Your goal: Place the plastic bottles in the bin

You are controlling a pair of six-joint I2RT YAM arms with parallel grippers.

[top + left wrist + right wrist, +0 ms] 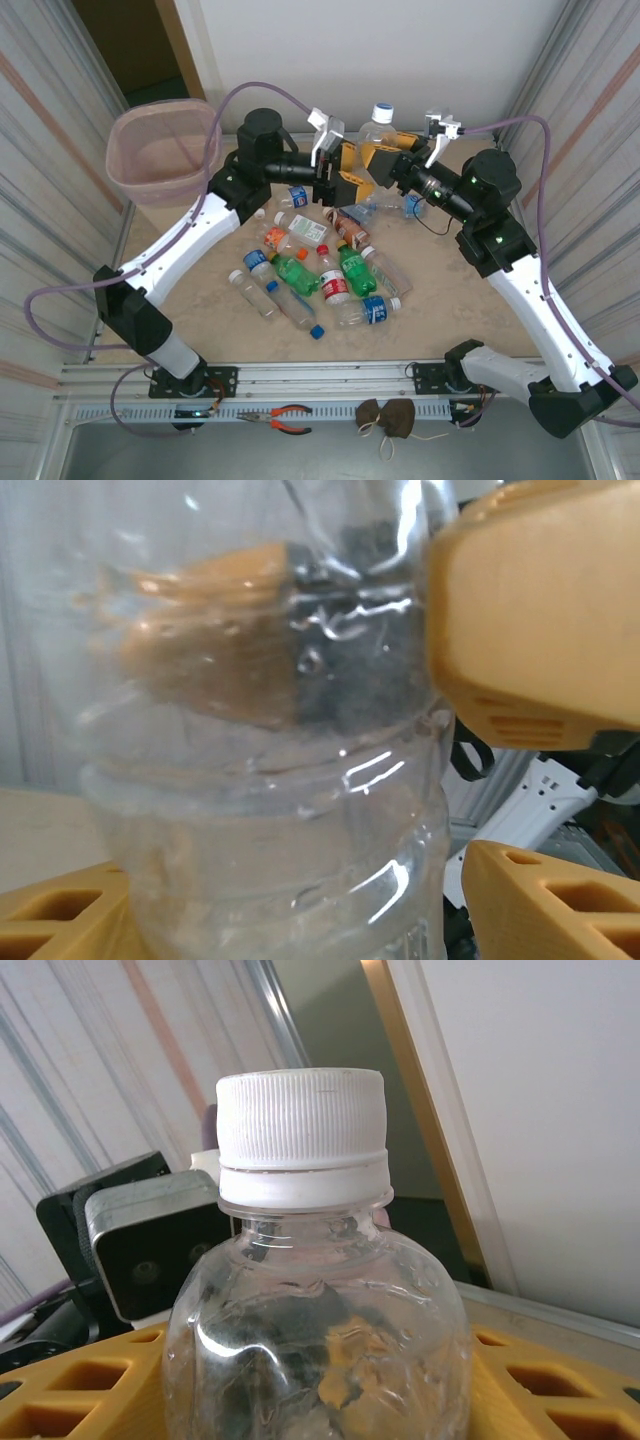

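Left wrist: cannot tell if left pincer [290, 920] grips the blurred bottle [260, 810]; right pincer [318, 1390] clenches it.

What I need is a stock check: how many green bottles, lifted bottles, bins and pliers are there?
green bottles: 2
lifted bottle: 1
bin: 1
pliers: 1
total: 5
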